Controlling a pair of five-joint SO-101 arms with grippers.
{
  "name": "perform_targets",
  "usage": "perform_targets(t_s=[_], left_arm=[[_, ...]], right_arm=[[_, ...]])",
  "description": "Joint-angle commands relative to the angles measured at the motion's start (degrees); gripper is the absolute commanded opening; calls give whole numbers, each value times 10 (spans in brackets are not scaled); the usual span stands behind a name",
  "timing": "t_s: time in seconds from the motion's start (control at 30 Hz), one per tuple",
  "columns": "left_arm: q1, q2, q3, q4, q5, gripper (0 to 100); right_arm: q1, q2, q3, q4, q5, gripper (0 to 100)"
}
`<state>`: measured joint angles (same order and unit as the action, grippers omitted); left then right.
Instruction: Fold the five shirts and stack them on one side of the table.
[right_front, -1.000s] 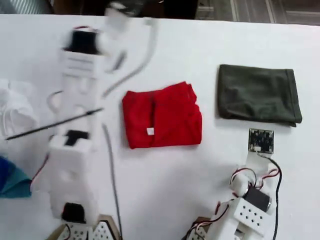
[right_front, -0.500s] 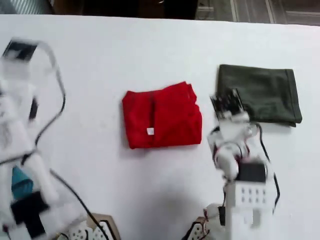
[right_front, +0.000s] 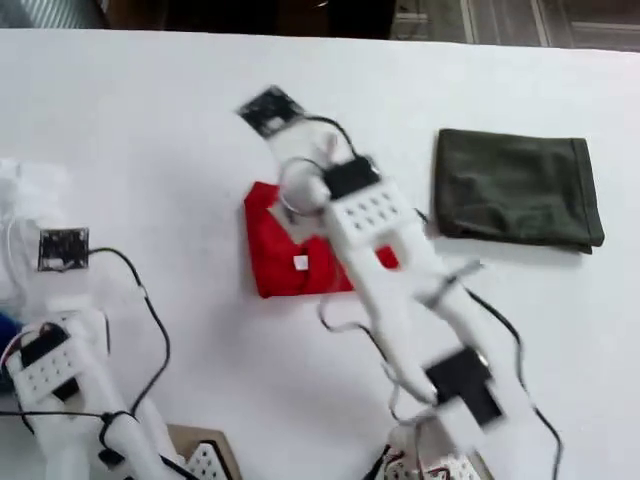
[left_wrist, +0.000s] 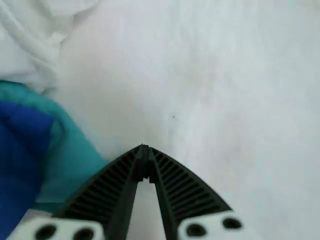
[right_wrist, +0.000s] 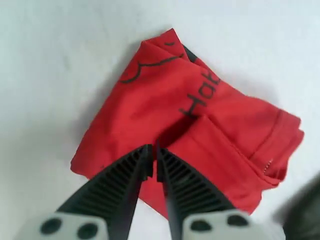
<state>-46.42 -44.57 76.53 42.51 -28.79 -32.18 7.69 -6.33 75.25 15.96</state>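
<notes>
Hanging right over the red shirt (right_wrist: 200, 130)
Left fingers (left_wrist: 120, 190) pinched shut, empty, beside the teal shirt (left_wrist: 65, 150); right fingers (right_wrist: 125, 175) closed, empty, directly above the folded red one, so that arm's nearer; green shirt (right_front: 515, 190) lies to its right.

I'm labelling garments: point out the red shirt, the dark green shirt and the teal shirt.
red shirt (right_wrist: 150, 105), right wrist view, flat panel
dark green shirt (right_front: 515, 190), high view, centre
teal shirt (left_wrist: 57, 147), left wrist view, teal fold

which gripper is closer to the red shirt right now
Right. The right gripper is directly over the red shirt; the left gripper is well away, by the teal shirt.
</notes>
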Motion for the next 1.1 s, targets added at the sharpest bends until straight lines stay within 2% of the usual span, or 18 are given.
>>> perform_targets(t_s=[0.0, 0.23, 0.4, 0.8, 0.93, 1.07], left_arm=[[-5, -14, 6, -15, 6, 26], [-5, -17, 22, -31, 8, 26], [-5, -17, 22, -32, 8, 26], [-5, -17, 22, -32, 8, 26], [-5, -17, 22, -32, 8, 26], [-5, -17, 22, -32, 8, 26]], right_arm=[[-10, 115, -152, 51, -2, 21], [15, 301, -346, 159, -2, 21], [50, 346, -430, 262, -2, 21], [97, 219, -277, 262, -1, 21], [63, 167, -269, 257, -1, 21], [13, 167, -262, 210, -4, 21]])
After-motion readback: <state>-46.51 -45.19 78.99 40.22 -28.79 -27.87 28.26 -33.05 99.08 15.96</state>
